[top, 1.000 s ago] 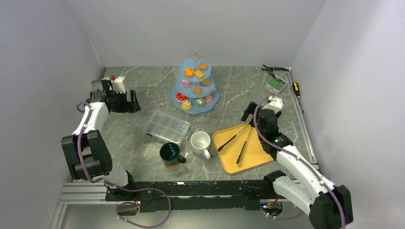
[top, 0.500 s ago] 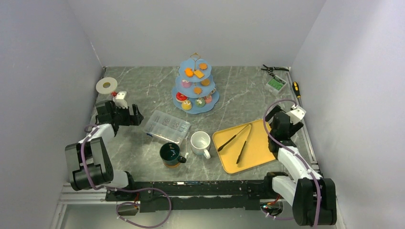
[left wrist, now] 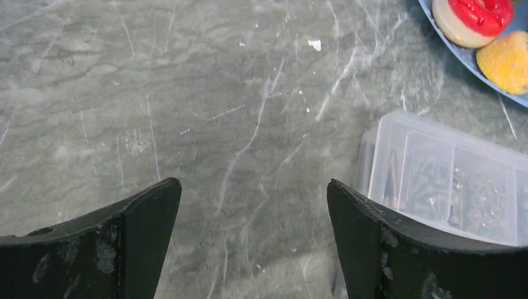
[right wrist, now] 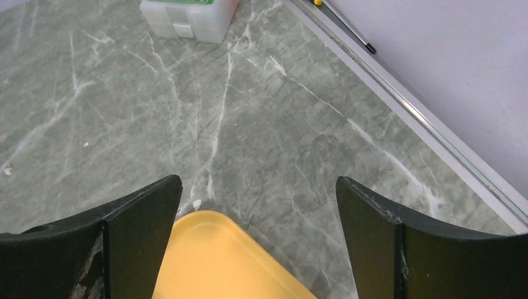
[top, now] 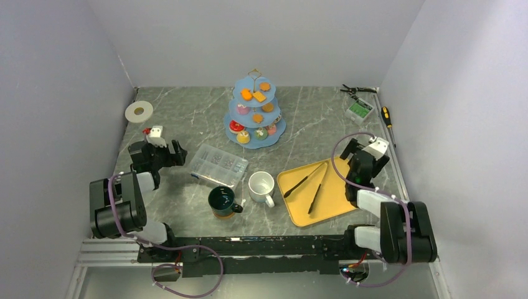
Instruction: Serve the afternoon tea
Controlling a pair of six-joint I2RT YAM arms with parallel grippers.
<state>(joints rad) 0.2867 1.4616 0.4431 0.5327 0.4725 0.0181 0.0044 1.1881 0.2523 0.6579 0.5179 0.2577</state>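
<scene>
The light-blue three-tier stand (top: 255,115) with a gold loop stands at the back centre, holding small colourful cakes and doughnuts on every tier. A dark-green mug (top: 222,200) and a white mug (top: 261,187) stand side by side near the front. My left gripper (top: 176,152) hangs open and empty at the left, pointing toward the clear box. The left wrist view shows its jaws (left wrist: 254,205) wide over bare table, with a red doughnut (left wrist: 474,15) on the stand's rim (left wrist: 448,47). My right gripper (top: 355,152) is open and empty above the yellow tray's far right corner (right wrist: 212,255).
A clear compartment box (top: 218,164) lies behind the dark-green mug. Black tongs (top: 311,184) lie on the yellow tray (top: 336,199). A white tape roll (top: 139,111) sits at the back left. Pliers (top: 356,90), a small green-topped box (top: 359,110) and a screwdriver (top: 387,116) lie at the back right.
Both arms have moved lower. The left gripper came down almost in place, uncovering the tape roll. The right gripper drew off the tray toward its right corner.
</scene>
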